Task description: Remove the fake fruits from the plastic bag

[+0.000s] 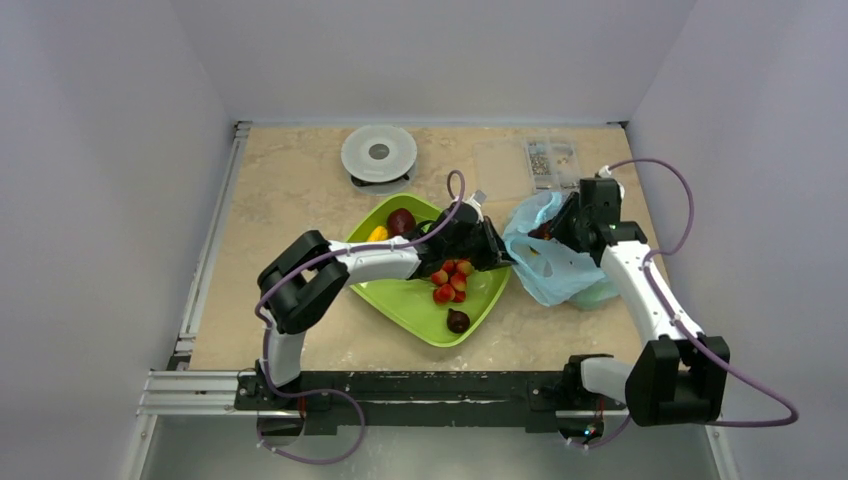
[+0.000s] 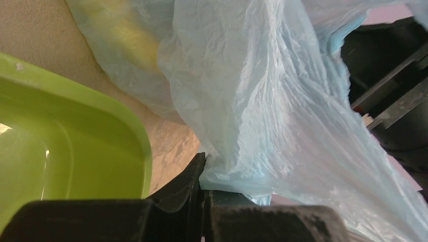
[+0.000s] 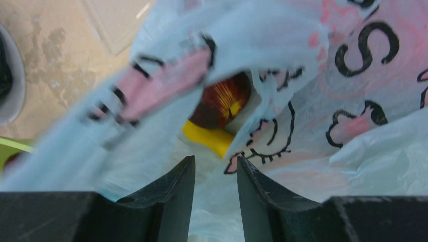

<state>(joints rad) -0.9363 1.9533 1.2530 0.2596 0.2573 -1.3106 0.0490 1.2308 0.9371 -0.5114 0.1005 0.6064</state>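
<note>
The light-blue plastic bag (image 1: 551,262) lies right of the green tray (image 1: 420,310). My left gripper (image 1: 499,257) reaches across the tray and is shut on the bag's left edge; the left wrist view shows the film (image 2: 262,111) pinched between the closed jaws (image 2: 204,169). My right gripper (image 1: 560,228) is open at the bag's mouth. In the right wrist view its fingers (image 3: 215,162) point into the opening, at a dark red fruit (image 3: 225,100) and a yellow banana (image 3: 208,136). A dark red ball (image 1: 401,221), a yellow fruit (image 1: 378,234) and a dark purple-brown fruit (image 1: 458,320) lie in the tray.
A cluster of small red berries (image 1: 450,280) sits in the tray's middle. A white round lid (image 1: 379,153) and a clear parts box (image 1: 552,161) stand at the back. The tray's rim (image 2: 144,146) lies close to my left fingers. Walls enclose the table.
</note>
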